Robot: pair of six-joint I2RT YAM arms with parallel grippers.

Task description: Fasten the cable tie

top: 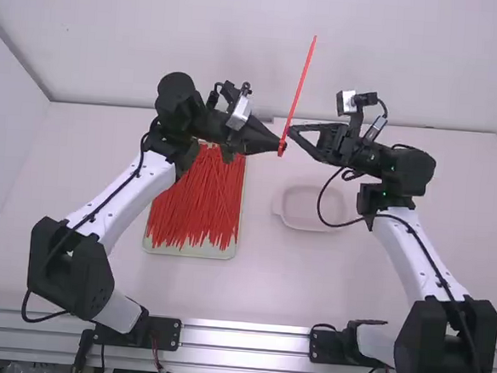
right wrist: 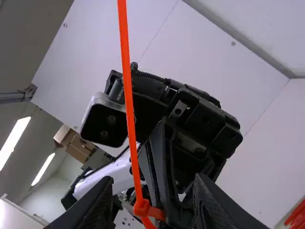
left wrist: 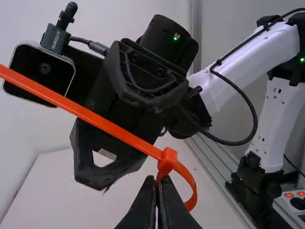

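Two tools meet above the surface: left tool clamps the red tie at its head; right tool gapes around it.

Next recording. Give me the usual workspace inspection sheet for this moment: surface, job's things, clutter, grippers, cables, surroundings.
Surface: white table, no marks seen.
Job's things: orange cable tie held above the table between the arms, apparently looped through its head, long tail pointing up.
Clutter: flat tray heaped with spare ties; shallow pale container beside it.
Grippers: left gripper shut on the cable tie by its head; right gripper open, fingers either side of the tail.
Cables: black cable looping along the right arm.
Surroundings: white walls; metal rail at the near edge.
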